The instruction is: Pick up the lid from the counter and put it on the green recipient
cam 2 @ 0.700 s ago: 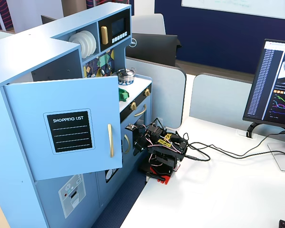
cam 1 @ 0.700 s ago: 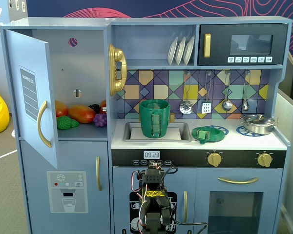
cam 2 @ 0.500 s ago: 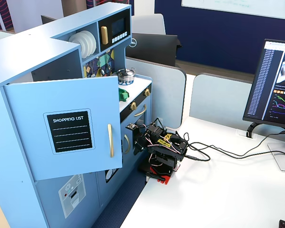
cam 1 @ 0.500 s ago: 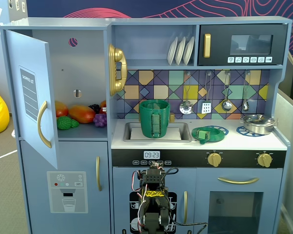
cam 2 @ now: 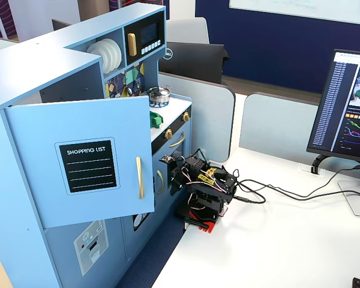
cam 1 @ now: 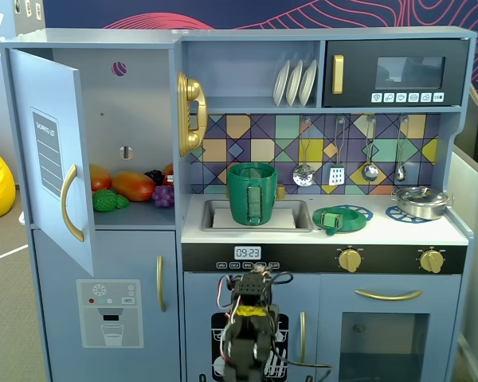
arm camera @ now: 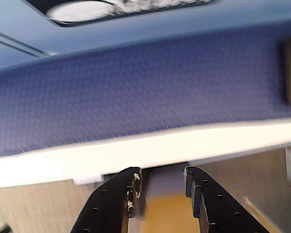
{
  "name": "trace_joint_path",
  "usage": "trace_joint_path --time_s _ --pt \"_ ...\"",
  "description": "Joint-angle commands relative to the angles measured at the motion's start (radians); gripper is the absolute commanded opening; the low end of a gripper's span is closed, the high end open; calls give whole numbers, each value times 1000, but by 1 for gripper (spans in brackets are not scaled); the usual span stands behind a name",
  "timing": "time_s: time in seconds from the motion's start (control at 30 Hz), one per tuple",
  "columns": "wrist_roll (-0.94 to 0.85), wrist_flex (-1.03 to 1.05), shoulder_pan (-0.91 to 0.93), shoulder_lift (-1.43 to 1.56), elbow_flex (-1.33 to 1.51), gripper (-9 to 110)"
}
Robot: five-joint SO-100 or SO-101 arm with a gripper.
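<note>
Lid (cam 1: 338, 219) mid-counter (cam 1: 398, 231), right of sink: light, rigid, likely slick; grip raised tab. Claw (arm camera: 161, 182) narrowly parted, empty.

the toy kitchen (cam 1: 319, 239) is faced head-on from close by in a fixed view, it and the folded arm (cam 2: 204, 189) are overlooked obliquely from farther off in another, while blurred blue carpet (arm camera: 136, 92) is met by the wrist view.

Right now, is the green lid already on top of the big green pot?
No, the lid lies flat on the white counter, apart from the green pot standing in the sink.
</note>
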Motion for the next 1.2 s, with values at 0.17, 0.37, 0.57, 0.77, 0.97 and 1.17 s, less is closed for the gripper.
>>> trace_joint_path --time_s 0.17,0.37,0.57,0.77,0.97,1.17 --pt "-115 -382 262 -290 -509 0" --pt "-101 -546 439 -278 -537 17" --pt "-71 -692 480 -244 -495 39" --pt "-98 -867 502 -278 -460 46" --pt "-86 -1060 541 -408 -468 48" --pt "-87 -1115 523 -505 -508 45"
